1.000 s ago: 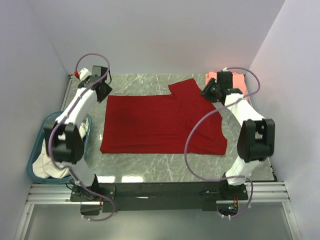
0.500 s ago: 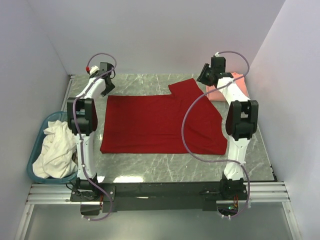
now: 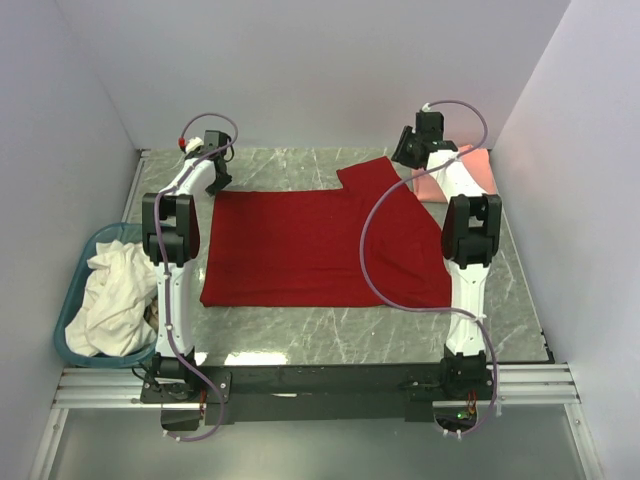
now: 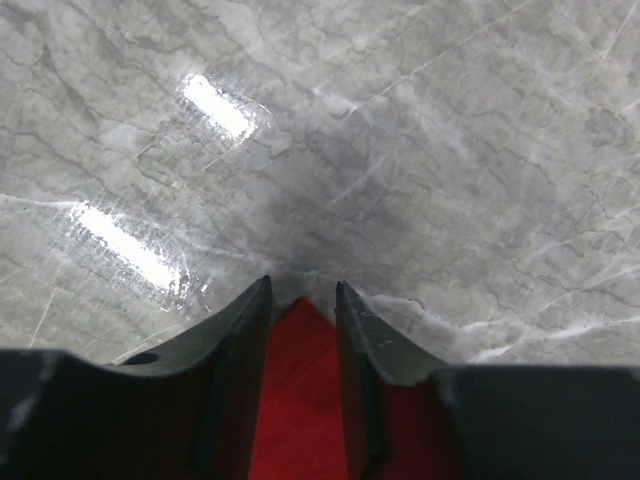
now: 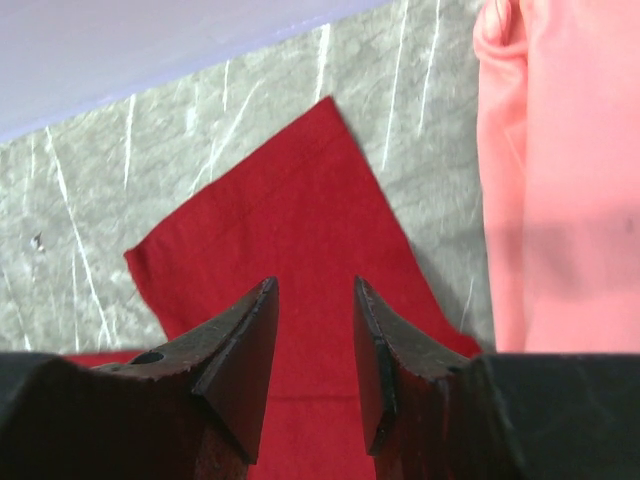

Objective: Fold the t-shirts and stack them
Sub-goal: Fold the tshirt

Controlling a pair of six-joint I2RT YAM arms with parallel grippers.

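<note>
The deep red t-shirt lies spread flat in the middle of the marble table. One sleeve points toward the back wall. My left gripper is low at the shirt's far left corner. That red corner lies between its fingers, which stand a little apart and open. My right gripper hovers open over the sleeve, holding nothing. The salmon-pink t-shirt lies folded at the far right, also in the right wrist view.
A blue basket holding white cloth stands off the table's left side. Walls close in at the back and on both sides. Bare marble runs beyond the red corner.
Both arms have stretched toward the back. The left gripper came down onto the red shirt's far left corner and its jaws have narrowed. The right gripper moved back above the sleeve.
</note>
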